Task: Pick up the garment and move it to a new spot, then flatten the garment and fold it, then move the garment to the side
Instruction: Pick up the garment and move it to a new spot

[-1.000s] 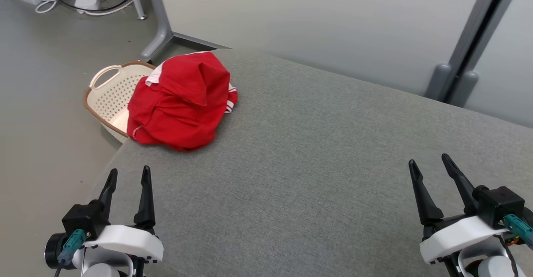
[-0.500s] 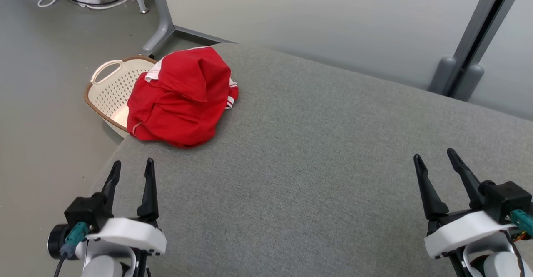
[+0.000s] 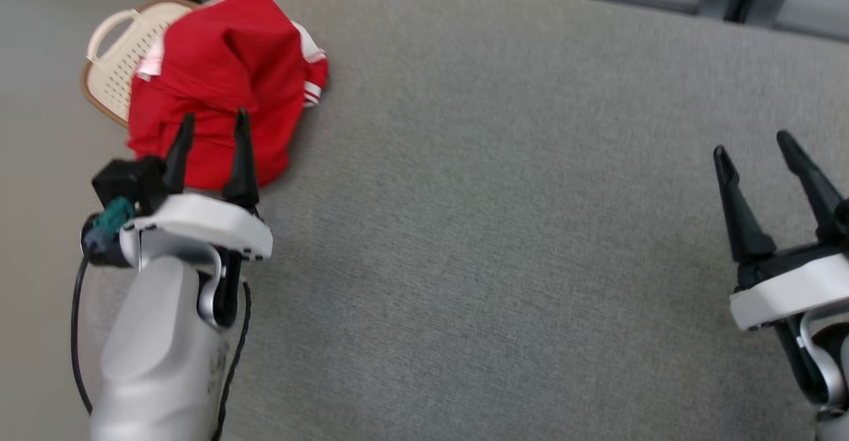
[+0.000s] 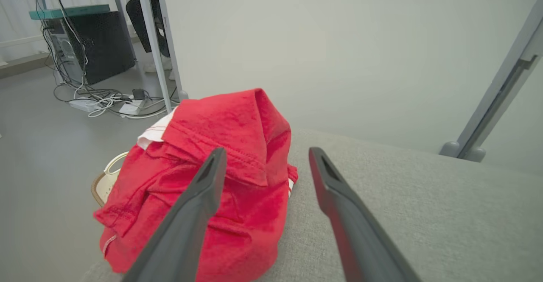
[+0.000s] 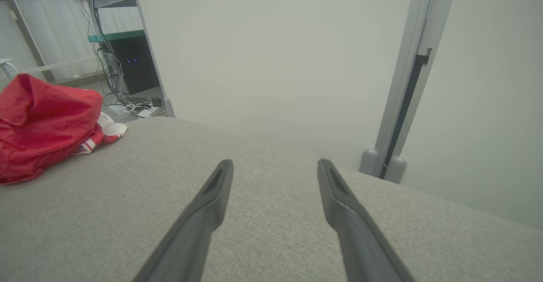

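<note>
The garment (image 3: 212,76), a red top with white-striped trim, lies bunched in a heap directly ahead of the left gripper (image 3: 215,116), whose jaws stand spread wide with nothing between them. In the left wrist view the heap's bulk sits ahead of the left-hand finger, and its tall ridge (image 4: 258,116) rises roughly on the line between the two tips. Whether the tips touch cloth cannot be told. The right gripper (image 3: 752,144) is likewise spread and empty, with the heap well apart from it, far off to the left of its jaws across the grey cushion (image 3: 497,195). Beyond the heap from the left jaws a basket (image 3: 113,63) stands off the cushion's edge, and some cloth seems to overhang that edge. The cloth looks light, soft and limp. It should crumple under a pinch, sag when lifted, and drag rather than slide on the textured cushion. The ridge, or the stitched fold (image 4: 229,159) just ahead of the jaws, looks the best hold, since several layers bunch there. A pinch on one thin layer would likely let the rest trail toward the basket.
</note>
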You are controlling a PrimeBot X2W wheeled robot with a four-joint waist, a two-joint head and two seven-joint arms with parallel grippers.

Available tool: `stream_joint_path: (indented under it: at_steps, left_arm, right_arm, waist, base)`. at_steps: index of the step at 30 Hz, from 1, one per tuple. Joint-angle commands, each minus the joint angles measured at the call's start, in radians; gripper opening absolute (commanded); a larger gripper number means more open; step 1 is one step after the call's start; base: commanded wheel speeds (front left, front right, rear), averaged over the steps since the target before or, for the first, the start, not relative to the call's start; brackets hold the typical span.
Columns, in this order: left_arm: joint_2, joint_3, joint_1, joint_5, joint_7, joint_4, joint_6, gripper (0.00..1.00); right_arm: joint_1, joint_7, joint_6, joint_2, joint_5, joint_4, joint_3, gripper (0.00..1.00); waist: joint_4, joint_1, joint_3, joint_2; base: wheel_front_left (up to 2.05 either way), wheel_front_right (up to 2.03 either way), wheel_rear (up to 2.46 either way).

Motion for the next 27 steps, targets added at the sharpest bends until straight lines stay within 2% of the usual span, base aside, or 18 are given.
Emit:
stream_joint_path:
  at_steps: [1, 7, 12, 13, 14, 15, 20, 27]
  left_arm:
    - [0.002, 0.006, -0.04, 0.005, 0.0, 0.027, 0.005, 1.0]
    - [0.033, 0.047, -0.198, 0.02, 0.0, 0.21, 0.015, 1.0]
    - [0.066, 0.087, -0.28, 0.014, 0.0, 0.321, 0.042, 1.0]
    - [0.069, 0.096, -0.286, 0.013, 0.0, 0.322, 0.047, 0.75]
    - [0.072, 0.104, -0.287, 0.016, 0.0, 0.319, 0.049, 0.2]
    - [0.073, 0.115, -0.282, 0.015, 0.0, 0.313, 0.053, 0.0]
    - [0.085, 0.167, -0.22, 0.038, 0.0, 0.194, 0.062, 0.0]
    - [0.064, 0.209, -0.061, 0.109, 0.0, -0.097, 0.038, 0.0]
  right_arm:
    - [-0.018, 0.006, 0.0, -0.013, 0.005, -0.009, -0.002, 1.0]
    - [-0.07, 0.019, 0.0, -0.048, 0.017, -0.041, 0.008, 1.0]
    - [-0.079, 0.013, 0.0, -0.052, 0.026, -0.032, 0.008, 1.0]
    - [-0.079, 0.011, 0.0, -0.051, 0.028, -0.03, 0.008, 1.0]
    - [-0.079, 0.008, 0.0, -0.05, 0.03, -0.028, 0.008, 1.0]
    - [-0.08, 0.005, 0.0, -0.047, 0.033, -0.026, 0.007, 1.0]
    - [-0.074, -0.01, 0.0, -0.034, 0.043, -0.003, 0.005, 1.0]
    - [-0.049, -0.047, 0.0, -0.004, 0.048, 0.043, -0.004, 1.0]
  waist:
    - [-0.048, 0.0, 0.107, 0.0]
    - [-0.085, 0.0, 0.198, 0.0]
    - [-0.094, 0.0, 0.214, 0.0]
    - [-0.095, 0.0, 0.214, 0.0]
    - [-0.096, 0.0, 0.212, 0.0]
    - [-0.097, 0.0, 0.21, 0.0]
    - [-0.1, 0.0, 0.178, 0.0]
    - [-0.108, 0.0, 0.087, 0.0]
  base:
    - [0.0, 0.0, 0.0]
    - [0.0, 0.0, 0.0]
    - [0.0, 0.0, 0.0]
    - [0.0, 0.0, 0.0]
    - [0.0, 0.0, 0.0]
    - [0.0, 0.0, 0.0]
    - [0.0, 0.0, 0.0]
    - [0.0, 0.0, 0.0]
